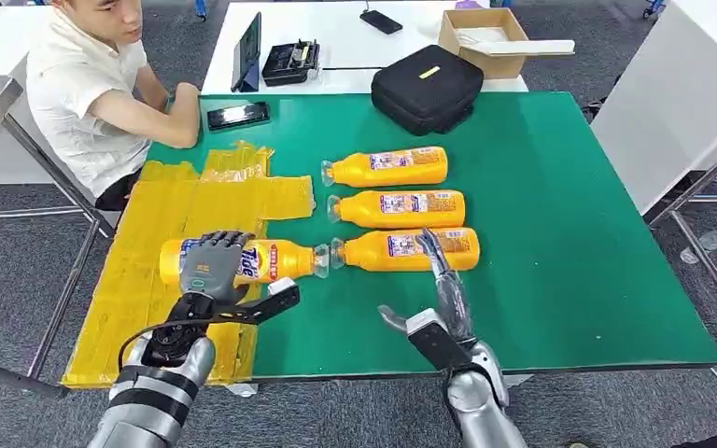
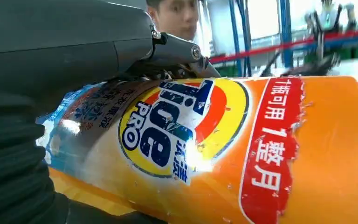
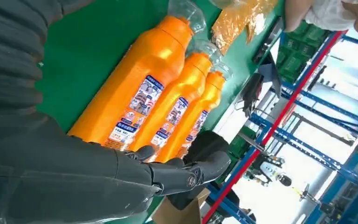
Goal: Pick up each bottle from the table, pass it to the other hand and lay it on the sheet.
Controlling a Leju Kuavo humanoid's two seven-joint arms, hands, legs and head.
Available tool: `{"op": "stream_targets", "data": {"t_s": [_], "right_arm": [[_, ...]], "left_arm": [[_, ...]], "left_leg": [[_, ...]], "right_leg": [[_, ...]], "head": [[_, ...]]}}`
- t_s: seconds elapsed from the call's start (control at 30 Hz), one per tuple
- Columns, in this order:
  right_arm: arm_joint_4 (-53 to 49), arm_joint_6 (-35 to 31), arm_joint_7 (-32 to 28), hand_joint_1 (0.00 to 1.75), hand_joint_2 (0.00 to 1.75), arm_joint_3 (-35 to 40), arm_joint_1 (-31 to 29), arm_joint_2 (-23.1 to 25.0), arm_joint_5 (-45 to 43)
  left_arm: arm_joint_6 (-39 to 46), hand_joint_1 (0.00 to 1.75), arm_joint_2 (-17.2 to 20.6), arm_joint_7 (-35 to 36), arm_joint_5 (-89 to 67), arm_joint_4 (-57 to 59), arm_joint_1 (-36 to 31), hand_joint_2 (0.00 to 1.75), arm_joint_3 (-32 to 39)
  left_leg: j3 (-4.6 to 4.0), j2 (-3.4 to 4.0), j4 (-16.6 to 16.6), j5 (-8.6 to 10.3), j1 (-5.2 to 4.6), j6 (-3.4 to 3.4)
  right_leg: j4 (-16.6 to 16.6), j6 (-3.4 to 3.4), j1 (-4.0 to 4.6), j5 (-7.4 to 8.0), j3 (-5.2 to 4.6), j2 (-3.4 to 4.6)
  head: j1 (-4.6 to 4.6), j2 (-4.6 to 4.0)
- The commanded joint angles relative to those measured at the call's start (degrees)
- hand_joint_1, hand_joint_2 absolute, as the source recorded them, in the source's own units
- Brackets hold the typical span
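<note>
Three bottles lie beside the sheet, black bag behind.

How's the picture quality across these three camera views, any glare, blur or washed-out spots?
Head view: evenly lit and sharp, soft shadows only. Left wrist view: a bright glare spot on the held bottle's label, the left hand near the lens dark and soft, the windows behind washed out. Right wrist view: the three bottles crisp, the right hand dim, the far background overexposed.
</note>
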Motion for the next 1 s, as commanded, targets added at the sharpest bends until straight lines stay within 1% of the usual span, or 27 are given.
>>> {"op": "stream_targets", "data": {"t_s": [0.03, 0.1, 0.13, 0.17, 0.33, 0.4, 0.5, 0.53, 0.57, 0.6, 0.63, 0.7, 0.73, 0.77, 0.87, 1.0], "right_arm": [[7.40, 0.35, -0.95, 0.00, 1.75, -0.23, -3.86, 0.02, -0.78], [7.53, 0.37, -1.01, 0.00, 1.75, -0.19, -3.88, 0.02, -0.82], [7.53, 0.37, -1.01, 0.00, 1.75, -0.19, -3.88, 0.02, -0.82], [7.53, 0.37, -1.01, 0.00, 1.75, -0.19, -3.88, 0.02, -0.82], [7.71, 0.45, -1.02, 0.00, 1.75, -0.12, -3.97, -0.03, -0.84], [7.70, 0.38, -1.11, 0.00, 1.75, -0.14, -3.93, -0.09, -0.91], [7.54, 0.30, -1.19, 0.00, 1.75, -0.16, -3.56, -0.55, -0.99], [7.54, 0.23, -1.24, 0.00, 1.75, -0.18, -3.53, -0.65, -0.98], [7.55, 0.23, -1.29, 0.00, 1.75, -0.20, -3.57, -0.67, -0.99], [7.58, 0.20, -1.32, 0.00, 1.75, -0.29, -3.66, -0.68, -1.05], [7.57, 0.20, -1.32, 0.00, 1.75, -0.32, -3.73, -0.73, -1.05], [8.14, 0.16, -1.39, 0.00, 1.75, -0.57, -4.04, -0.81, -1.18], [8.58, 0.12, -1.46, 0.00, 1.75, -0.66, -4.29, -0.91, -1.21], [8.87, -0.13, -1.49, 0.00, 1.75, -0.64, -4.38, -1.08, -1.33], [10.12, -0.84, -1.49, 0.00, 1.75, 0.65, -5.38, -2.20, -2.69], [10.62, -1.19, -1.49, 0.00, 1.75, 1.12, -5.78, -2.63, -3.37]], "left_arm": [[-1.20, 1.75, 1.87, -0.06, 0.13, 19.18, -8.67, 1.75, 4.60], [-0.86, 1.75, 1.80, -0.14, 0.21, 19.86, -8.98, 1.75, 5.00], [-0.86, 1.75, 1.80, -0.14, 0.21, 19.86, -8.98, 1.75, 5.00], [-0.86, 1.75, 1.80, -0.14, 0.21, 19.86, -8.98, 1.75, 5.00], [-1.69, 1.75, 1.74, 0.35, -0.10, 21.01, -9.55, 1.75, 5.44], [-1.30, 1.75, 1.42, 0.79, 0.19, 21.51, -9.75, 1.75, 6.38], [-1.02, 1.75, 0.59, -0.67, 2.96, 20.48, -9.22, 1.75, 9.16], [-1.34, 1.66, 0.65, -0.75, 3.10, 20.27, -9.12, 1.75, 9.50], [-1.69, 1.34, 0.70, -0.78, 3.10, 20.10, -9.08, 1.75, 9.74], [-2.27, 0.44, 0.82, -0.87, 2.80, 20.33, -9.22, 1.75, 9.64], [-2.31, 0.00, 0.82, -0.87, 2.78, 20.38, -9.21, 1.75, 9.64], [-4.03, 0.00, 0.72, -0.62, 1.62, 21.88, -10.07, 1.75, 9.26], [-4.95, 0.00, 0.54, -0.61, 1.55, 22.80, -10.54, 1.75, 9.27], [-6.09, 0.00, 0.42, -0.60, 1.52, 23.92, -11.06, 1.75, 9.31], [-8.76, 0.00, 0.93, -1.05, 1.10, 27.49, -12.83, 1.75, 8.48], [-9.82, 0.00, 1.23, -1.69, 1.59, 28.76, -13.65, 1.75, 8.65]], "left_leg": [[0.20, 0.13, -0.07, 0.00, 0.03, 0.03], [0.11, 0.10, -0.04, -0.01, 0.02, 0.02], [0.30, 0.21, -0.09, -0.02, 0.06, 0.05], [0.12, 0.10, -0.03, -0.01, 0.02, 0.03], [0.16, 0.12, -0.03, -0.02, 0.03, 0.04], [0.20, 0.14, -0.04, -0.02, 0.03, 0.05], [0.16, 0.10, -0.04, 0.00, 0.03, 0.04], [0.17, 0.11, -0.04, 0.00, 0.03, 0.04], [0.18, 0.13, -0.04, -0.01, 0.01, 0.05], [0.17, 0.11, -0.03, -0.01, 0.01, 0.04], [0.18, 0.12, -0.03, -0.01, 0.02, 0.04], [0.28, 0.15, -0.07, -0.01, 0.04, 0.07], [0.15, 0.05, -0.02, 0.01, 0.01, 0.03], [0.23, 0.11, -0.04, -0.01, 0.03, 0.06], [0.16, 0.03, -0.03, 0.02, -0.01, 0.04], [0.24, 0.10, -0.06, 0.03, 0.00, 0.05]], "right_leg": [[-0.09, -0.17, 0.06, 0.03, 0.18, 0.04], [-0.05, -0.11, 0.04, 0.02, 0.10, 0.03], [-0.15, -0.27, 0.12, 0.04, 0.29, 0.06], [-0.05, -0.14, 0.05, 0.01, 0.12, 0.01], [-0.06, -0.16, 0.07, 0.01, 0.17, 0.03], [-0.08, -0.19, 0.08, 0.02, 0.21, 0.04], [-0.08, -0.16, 0.07, 0.03, 0.18, 0.00], [-0.07, -0.16, 0.06, 0.03, 0.18, 0.02], [-0.06, -0.15, 0.05, 0.02, 0.17, 0.04], [-0.05, -0.13, 0.04, 0.02, 0.16, 0.04], [-0.06, -0.14, 0.05, 0.02, 0.16, 0.04], [-0.13, -0.24, 0.10, 0.02, 0.28, 0.01], [-0.04, -0.11, 0.04, 0.01, 0.14, -0.01], [-0.08, -0.18, 0.07, 0.01, 0.23, 0.00], [-0.03, -0.08, 0.01, 0.01, 0.15, -0.02], [-0.08, -0.13, 0.04, 0.04, 0.25, 0.02]], "head": [[-0.02, 0.00], [-0.02, 0.00], [0.00, 0.00], [-0.02, 0.00], [0.00, 0.00], [0.00, 0.00], [0.00, 0.00], [0.00, 0.00], [0.00, 0.00], [0.00, 0.00], [0.00, 0.00], [0.00, 0.00], [0.00, 0.00], [0.00, 0.00], [0.00, 0.00], [0.00, 0.00]]}}
